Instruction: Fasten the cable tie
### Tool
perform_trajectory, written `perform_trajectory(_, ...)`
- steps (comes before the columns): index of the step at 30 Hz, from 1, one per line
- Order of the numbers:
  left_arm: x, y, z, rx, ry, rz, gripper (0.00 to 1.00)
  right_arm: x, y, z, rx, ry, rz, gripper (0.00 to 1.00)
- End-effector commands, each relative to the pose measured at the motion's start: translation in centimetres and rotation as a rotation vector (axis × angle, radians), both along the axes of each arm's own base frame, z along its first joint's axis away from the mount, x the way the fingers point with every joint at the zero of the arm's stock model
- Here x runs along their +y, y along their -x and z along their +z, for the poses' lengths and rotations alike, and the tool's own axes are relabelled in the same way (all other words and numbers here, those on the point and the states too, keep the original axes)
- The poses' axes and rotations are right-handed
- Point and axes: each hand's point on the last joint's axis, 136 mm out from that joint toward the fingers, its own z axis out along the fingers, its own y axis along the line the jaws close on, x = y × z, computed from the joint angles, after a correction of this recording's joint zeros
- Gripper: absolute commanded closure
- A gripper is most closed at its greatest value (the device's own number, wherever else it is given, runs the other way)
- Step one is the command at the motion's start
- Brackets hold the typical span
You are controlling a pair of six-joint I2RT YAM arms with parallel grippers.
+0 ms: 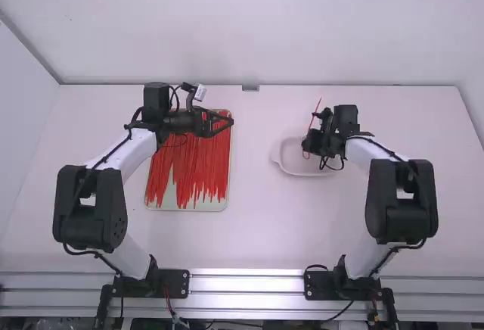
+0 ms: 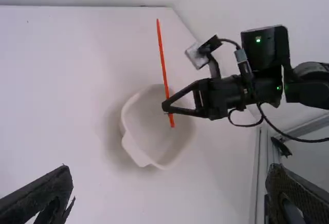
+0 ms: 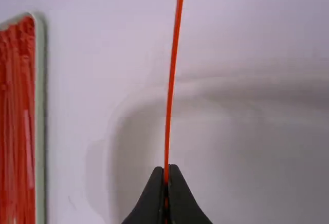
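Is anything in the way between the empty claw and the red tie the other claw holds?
Nothing visible. Open air above the table separates the open left gripper from the cable tie pinched in the right gripper; the white bowl sits below it.

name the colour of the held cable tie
Orange-red cable tie, clearest in right wrist view.

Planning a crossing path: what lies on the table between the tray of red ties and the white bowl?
Nothing; the high view shows bare table there.
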Motion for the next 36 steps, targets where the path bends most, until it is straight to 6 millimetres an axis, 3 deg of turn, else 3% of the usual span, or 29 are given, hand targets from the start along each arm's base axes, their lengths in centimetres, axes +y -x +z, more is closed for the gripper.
perform_trajectory(1, -0.1, 0.3, 0.6, 0.002, 0.009, -0.002, 0.01, 0.0, -0.4, -0.2, -0.002, 0.027, 0.000, 1.00)
perform_trajectory(4, -0.1, 0.3, 0.6, 0.003, 0.009, -0.003, 0.01, -0.1, -0.5, -0.3, -0.006, 0.034, -0.005, 0.99)
perform_trajectory(6, -0.1, 0.3, 0.5, -0.001, 0.007, -0.003, 0.01, -0.2, -0.6, -0.3, -0.009, 0.035, -0.008, 0.88)
perform_trajectory(9, 0.0, 0.1, 0.4, -0.002, -0.004, 0.012, 0.01, -0.2, -0.5, -0.3, -0.006, 0.036, -0.009, 0.81)
perform_trajectory(10, 0.2, 0.0, 0.2, 0.002, -0.010, 0.023, 0.01, -0.2, -0.5, -0.3, -0.005, 0.035, -0.009, 0.73)
perform_trajectory(11, 0.2, -0.1, 0.2, 0.001, -0.013, 0.026, 0.01, -0.2, -0.5, -0.3, -0.006, 0.035, -0.008, 0.45)
perform_trajectory(12, 0.2, -0.1, 0.2, -0.001, -0.013, 0.025, 0.01, -0.2, -0.5, -0.3, -0.005, 0.034, -0.008, 0.00)
perform_trajectory(19, 0.1, 0.2, 0.2, 0.019, -0.006, 0.018, 0.01, 0.4, 0.0, 0.1, 0.022, -0.010, -0.014, 0.01)
perform_trajectory(23, 1.4, 0.3, -0.4, 0.075, -0.048, 0.085, 0.01, 0.6, 0.7, 0.9, 0.036, -0.026, -0.005, 0.01)
perform_trajectory(28, 2.8, 0.8, 0.1, 0.074, -0.098, 0.137, 0.01, 0.5, 1.5, 3.4, 0.017, -0.022, -0.004, 0.01)
perform_trajectory(36, 3.5, 1.8, 2.3, 0.027, -0.148, 0.185, 0.01, 0.5, 3.3, 9.2, -0.070, -0.026, -0.006, 0.01)
